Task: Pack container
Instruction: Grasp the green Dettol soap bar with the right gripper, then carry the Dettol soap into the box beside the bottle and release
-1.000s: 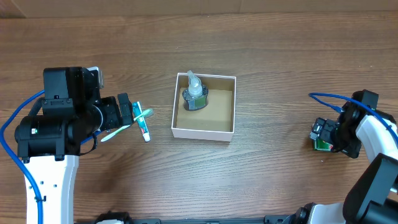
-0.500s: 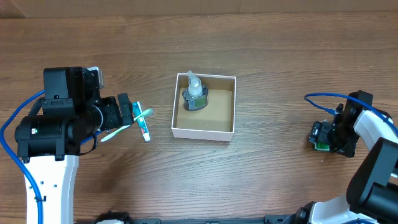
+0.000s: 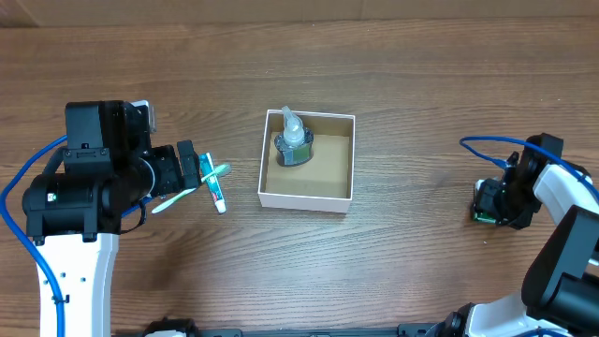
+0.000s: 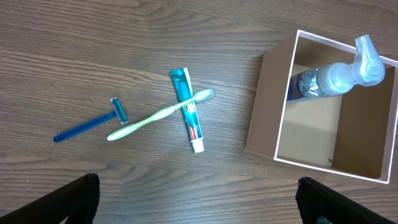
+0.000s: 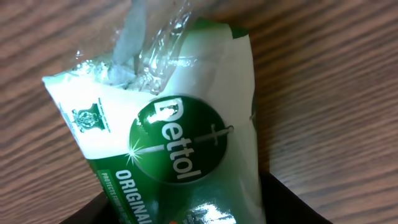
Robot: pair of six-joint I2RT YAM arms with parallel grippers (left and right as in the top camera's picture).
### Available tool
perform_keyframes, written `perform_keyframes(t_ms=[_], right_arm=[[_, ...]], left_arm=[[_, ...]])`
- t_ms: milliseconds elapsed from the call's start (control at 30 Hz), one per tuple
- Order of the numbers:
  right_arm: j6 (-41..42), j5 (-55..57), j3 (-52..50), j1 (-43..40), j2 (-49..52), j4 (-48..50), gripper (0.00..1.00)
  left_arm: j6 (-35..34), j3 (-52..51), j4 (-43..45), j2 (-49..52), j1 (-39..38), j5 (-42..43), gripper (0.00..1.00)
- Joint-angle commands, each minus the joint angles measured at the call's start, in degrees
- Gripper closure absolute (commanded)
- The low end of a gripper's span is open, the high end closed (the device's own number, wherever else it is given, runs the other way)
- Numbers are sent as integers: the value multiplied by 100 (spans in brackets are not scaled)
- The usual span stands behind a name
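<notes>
Centrally on the wooden table (image 3: 412, 84), the container (image 3: 305, 199) is seen standing open, square and white-walled with a plain brown inside. A clear bottle (image 3: 293, 142) with a pale pump top is held within it, against the far left corner in the overhead view. In the left wrist view the container (image 4: 261, 106) is placed at the right edge, and the bottle (image 4: 329, 76) is seen leaning along its upper wall.

The left gripper (image 3: 192, 170) is positioned to the left of the container, apart from it. Its fingers (image 4: 81, 199) are shown at the two lower corners of the wrist view, spread wide with nothing between them. Ahead of them, three items are laid on the wood: a blue razor (image 4: 87, 126), a green toothbrush (image 4: 161, 114) and a small toothpaste tube (image 4: 188, 111). The toothbrush is crossed over the tube, while the razor is set just beside the brush's handle end. From overhead, the toothbrush (image 3: 187, 194) and tube (image 3: 215, 187) are seen near the gripper's tips.

The right gripper (image 3: 482, 201) is located well to the right of the container. A green and white Dettol soap packet (image 5: 180, 149) is clamped between its dark fingers (image 5: 289, 199), which are pressed against both edges. The packet (image 3: 484, 216) is kept low over the table.
</notes>
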Motion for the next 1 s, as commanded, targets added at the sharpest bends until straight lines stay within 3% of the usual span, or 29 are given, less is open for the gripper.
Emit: perform_keyframes(t_ms=[0, 167, 600, 767, 967], right_arm=[[2, -415, 133, 28, 170, 87, 71], [22, -509, 328, 28, 168, 35, 91], [81, -527, 1856, 798, -533, -732, 96], [-74, -223, 2684, 1683, -855, -1235, 96], [-1067, -133, 3226, 3220, -1167, -1742, 96]], left_arm=[[109, 133, 20, -2, 20, -39, 0], [111, 133, 17, -2, 20, -39, 0], [111, 133, 22, -2, 20, -39, 0], [111, 133, 35, -2, 20, -44, 0], [111, 133, 50, -2, 20, -42, 0]])
